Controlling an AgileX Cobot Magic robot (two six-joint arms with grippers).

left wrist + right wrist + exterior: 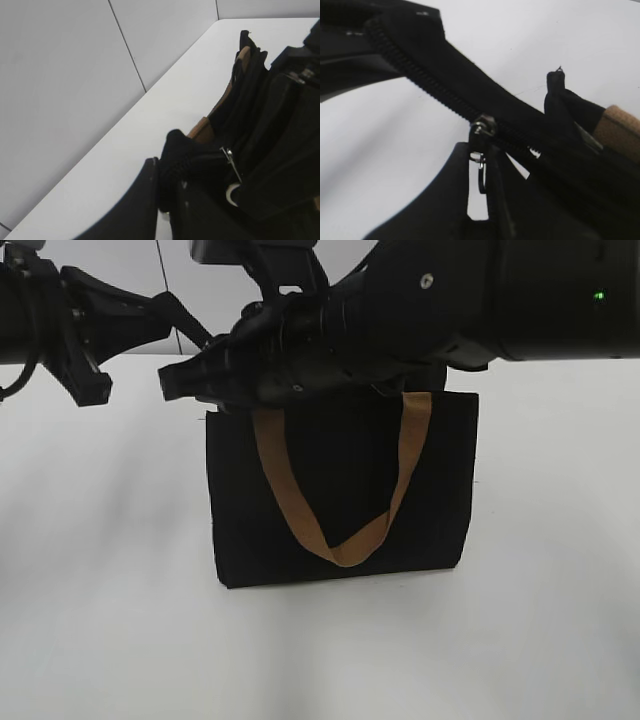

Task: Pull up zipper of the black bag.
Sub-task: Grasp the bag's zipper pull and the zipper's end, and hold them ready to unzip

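The black bag point(340, 480) stands upright on the white table, one tan handle point(340, 545) hanging down its front. My left gripper point(167, 185) is shut on the bag's black fabric end point(175, 147), with the silvery zipper pull point(231, 159) just beyond. My right arm reaches across the bag's top to its left corner point(185, 383). The right gripper point(479, 165) is closed narrowly on the zipper pull point(481, 172), which hangs from the slider point(482, 125); a slit of light shows beside it. Closed zipper teeth point(420, 75) run from the slider to the upper left.
The white table point(100, 590) spreads round the bag. A grey panelled wall point(60, 75) runs along the table's far edge. Both arms crowd the space above the bag's top, the left arm point(70, 330) coming in from the left.
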